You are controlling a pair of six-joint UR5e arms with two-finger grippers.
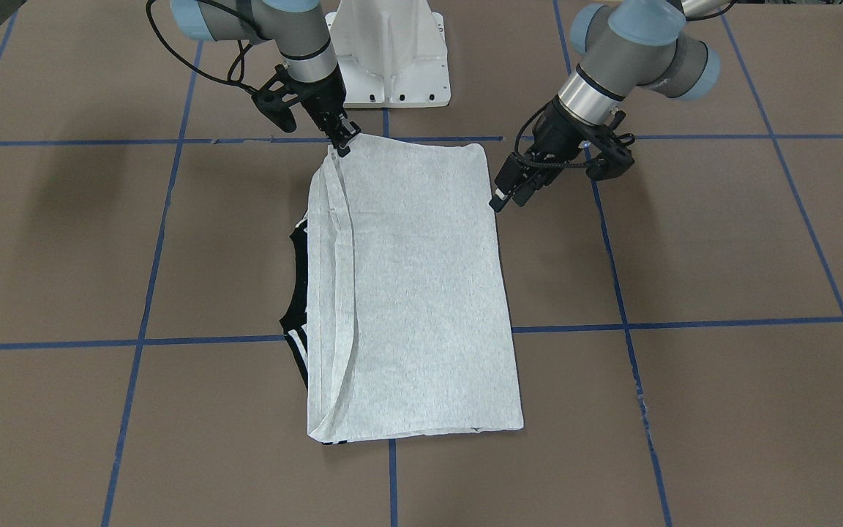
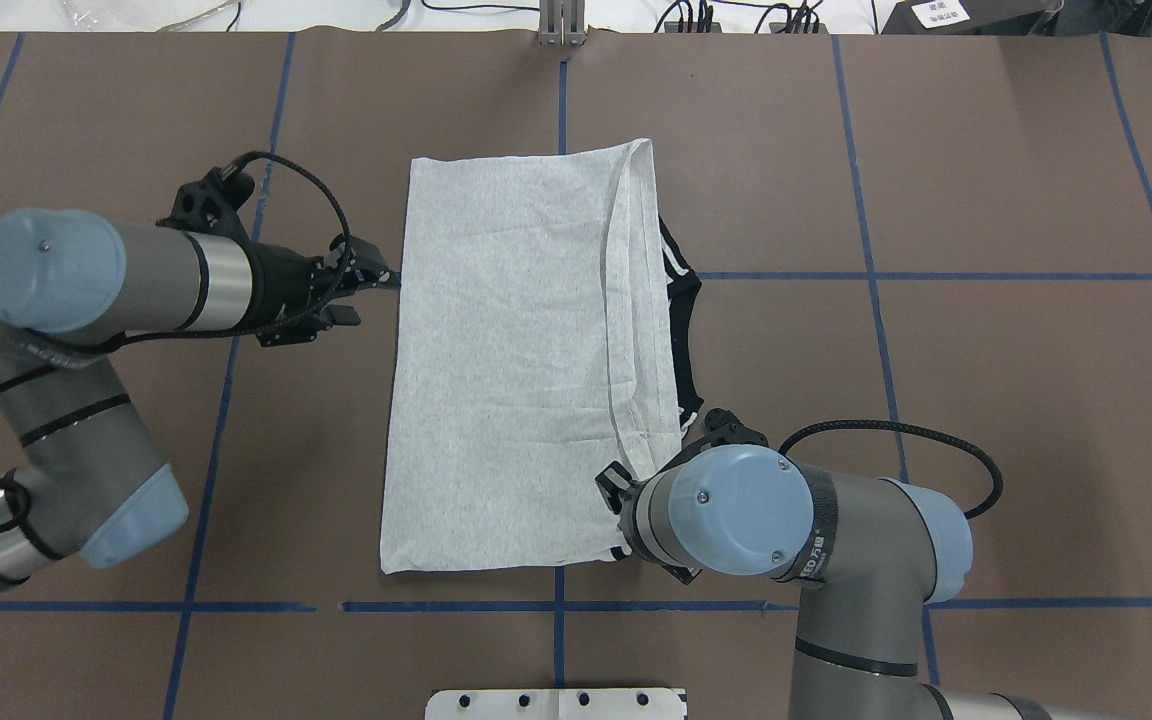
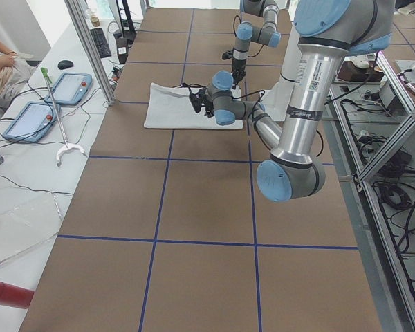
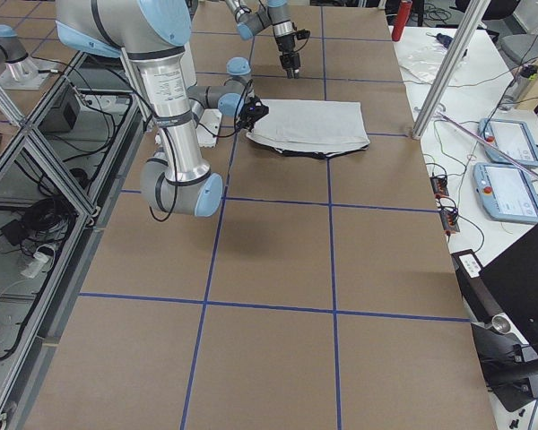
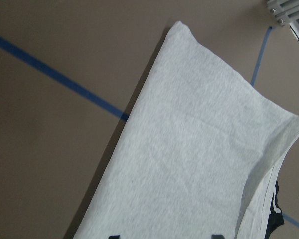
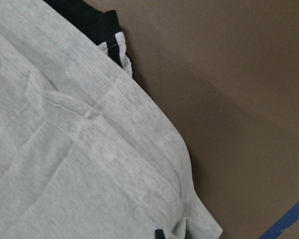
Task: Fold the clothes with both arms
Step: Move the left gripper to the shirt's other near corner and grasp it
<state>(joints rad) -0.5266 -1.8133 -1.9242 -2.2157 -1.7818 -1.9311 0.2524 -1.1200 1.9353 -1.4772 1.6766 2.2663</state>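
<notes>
The grey T-shirt [image 1: 421,293] lies folded into a long rectangle on the brown table, plain side up. Its black collar and striped shoulders [image 2: 681,330] peek out from under one long edge. My right gripper [image 1: 345,143] is shut on the shirt's corner nearest the robot base, and the right wrist view shows bunched hem fabric [image 6: 189,219] at its fingertip. My left gripper [image 1: 498,201] hovers open just off the opposite long edge, touching nothing. In the left wrist view its fingertips [image 5: 114,236] stand wide apart over the grey cloth [image 5: 189,164].
The white pedestal base [image 1: 392,51] stands behind the shirt. Blue tape lines [image 1: 685,322] grid the table. Two operator tablets [image 3: 69,86] and a person's arm [image 3: 0,66] are beyond the far table edge. A metal post [image 4: 439,81] stands near the shirt.
</notes>
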